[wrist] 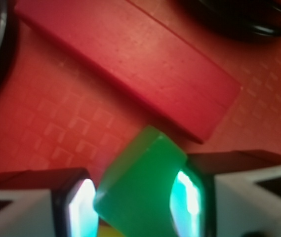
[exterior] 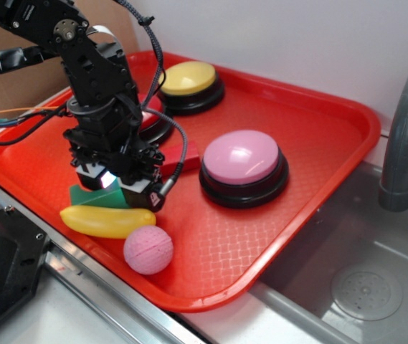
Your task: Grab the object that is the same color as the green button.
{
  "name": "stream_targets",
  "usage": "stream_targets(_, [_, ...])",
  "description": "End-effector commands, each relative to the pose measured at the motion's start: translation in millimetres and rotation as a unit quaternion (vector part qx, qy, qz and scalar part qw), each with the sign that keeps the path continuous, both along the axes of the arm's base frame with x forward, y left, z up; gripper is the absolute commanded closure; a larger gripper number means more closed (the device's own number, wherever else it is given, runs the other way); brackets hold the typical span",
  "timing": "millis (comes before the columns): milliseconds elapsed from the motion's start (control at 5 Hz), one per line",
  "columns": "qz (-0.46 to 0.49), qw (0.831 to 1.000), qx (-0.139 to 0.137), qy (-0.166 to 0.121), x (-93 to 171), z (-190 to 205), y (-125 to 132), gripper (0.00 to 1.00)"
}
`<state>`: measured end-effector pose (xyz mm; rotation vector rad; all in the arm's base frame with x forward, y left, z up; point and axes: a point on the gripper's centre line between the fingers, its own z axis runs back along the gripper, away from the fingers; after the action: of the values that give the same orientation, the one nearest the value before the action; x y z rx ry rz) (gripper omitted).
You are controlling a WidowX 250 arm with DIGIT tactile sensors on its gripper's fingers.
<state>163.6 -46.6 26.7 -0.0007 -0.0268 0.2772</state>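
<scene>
A kitchen sink counter — grey faucet [exterior: 403,136], steel basin [exterior: 347,279] — beside a red tray [exterior: 318,136].

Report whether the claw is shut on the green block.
Cannot tell. In the wrist view the claw has a finger on each side of the green block, but blur hides whether both fingers press on it.

A red plastic tray [exterior: 318,143] holds a yellow-domed button [exterior: 188,77] at the back, a pink-domed button [exterior: 241,158] mid-tray, a red rectangular block [wrist: 130,59], a green toy block [exterior: 89,197], a yellow banana toy [exterior: 107,220] and a pink ball [exterior: 148,249] near the front edge.
</scene>
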Motion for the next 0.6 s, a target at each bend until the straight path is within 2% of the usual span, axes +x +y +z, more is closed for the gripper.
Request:
stream_targets(0, [-0.027,0.999,0.01,-0.034,11.6,49.7,13.1,1.0])
stream_targets(400, [-0.028,0.998,0.012,-0.051,5.2,100.2,56.0,1.0])
